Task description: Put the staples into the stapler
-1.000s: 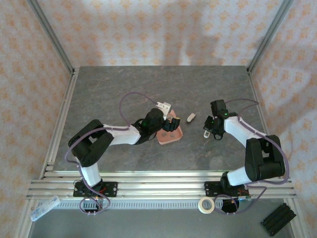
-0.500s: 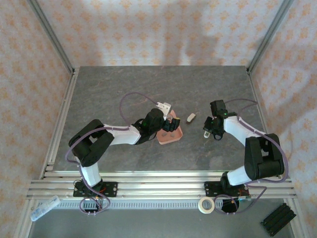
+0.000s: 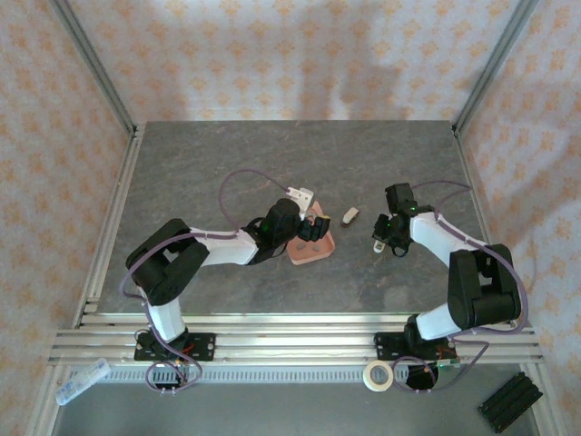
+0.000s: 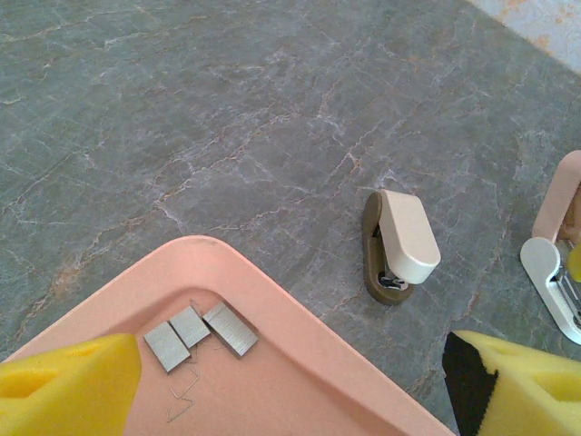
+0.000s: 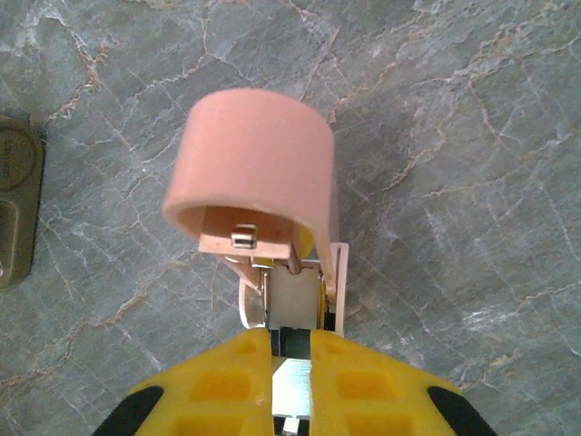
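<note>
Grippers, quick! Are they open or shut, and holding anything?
Left gripper: open, holding nothing, over the tray.
Right gripper: shut on the stapler.

Grey stone table [image 3: 227, 154] — floral walls [image 3: 272, 54]

The left arm [image 3: 222, 247] and right arm [image 3: 440, 238] have white links, black joints and purple cables [image 3: 224, 191]. The right gripper [image 5: 289, 338] has yellow fingers [image 5: 209, 386].

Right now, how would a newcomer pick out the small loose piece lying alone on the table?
On the grey marbled table, look between the salmon-pink tray and the right gripper. The piece lies flat there, touching neither. It is a stubby cream cap on a brown base, unlike the pink stapler that gripper holds.
</note>
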